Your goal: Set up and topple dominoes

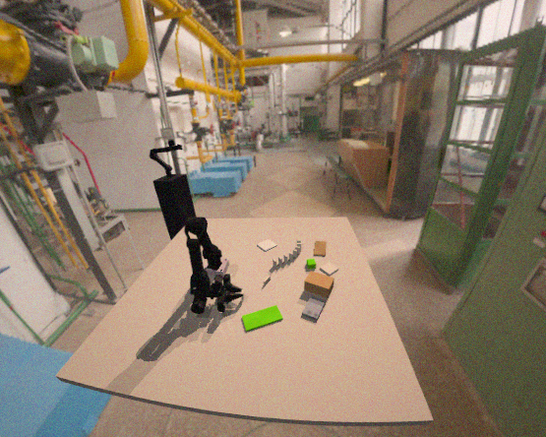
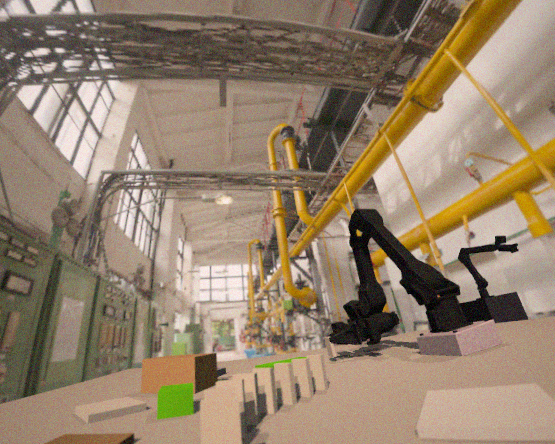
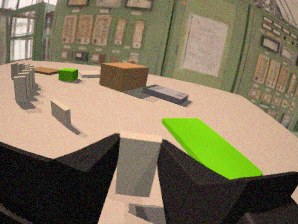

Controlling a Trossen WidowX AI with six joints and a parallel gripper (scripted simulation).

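Industrial hall with yellow pipes; pale table point(image 1: 326, 374) in the foreground.
Black parallel-jaw gripper point(image 1: 242, 292) point(image 2: 332, 341) point(image 3: 140, 143) grips a pale rectangular domino point(image 3: 136, 167), near the green slab point(image 1: 262, 318) point(image 3: 207, 145).

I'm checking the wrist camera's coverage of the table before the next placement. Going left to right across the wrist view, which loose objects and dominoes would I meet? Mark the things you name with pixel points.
The row of standing dominoes point(image 3: 20, 90) → the lone domino nearer the hand point(image 3: 140, 143) → the small green cube point(image 3: 68, 75) → the orange-brown block point(image 3: 120, 76) → the grey flat block point(image 3: 167, 94) → the bright green slab point(image 3: 210, 147)
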